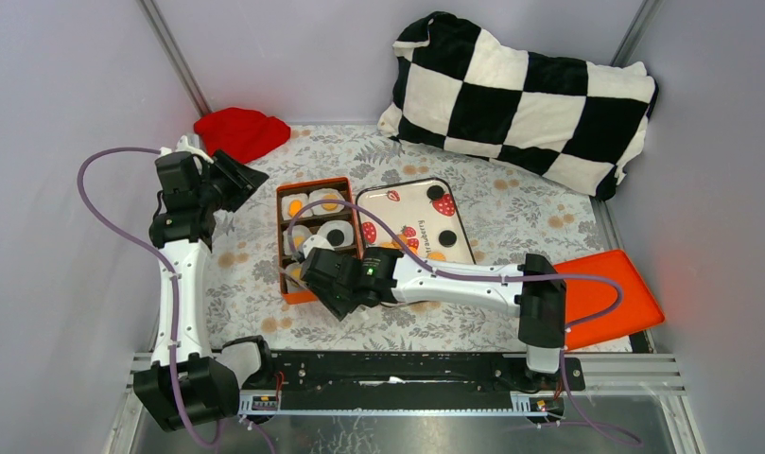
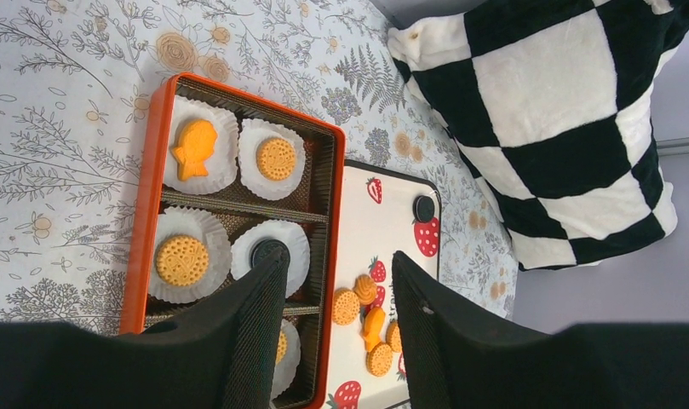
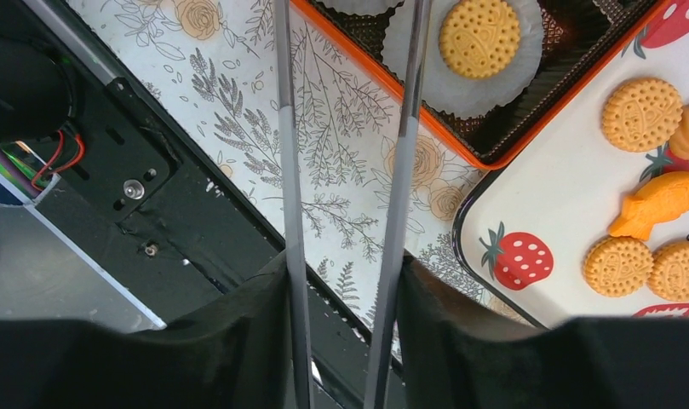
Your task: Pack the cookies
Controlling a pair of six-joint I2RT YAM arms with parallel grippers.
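Observation:
An orange-rimmed box holds white paper cups with cookies in them: a fish shape, round golden ones and a black one. Loose cookies lie on the strawberry tray right of the box, with two black ones further back. My left gripper is open and empty, off the box's far-left corner. My right gripper hangs over the box's near end. Its thin blades stand apart with nothing between them; a golden cookie sits in a cup beside them.
A black-and-white checkered pillow lies at the back right and a red cloth at the back left. An orange flat lid rests at the right, by the right arm. The black mounting rail runs along the near edge. Grey walls enclose the floral cloth.

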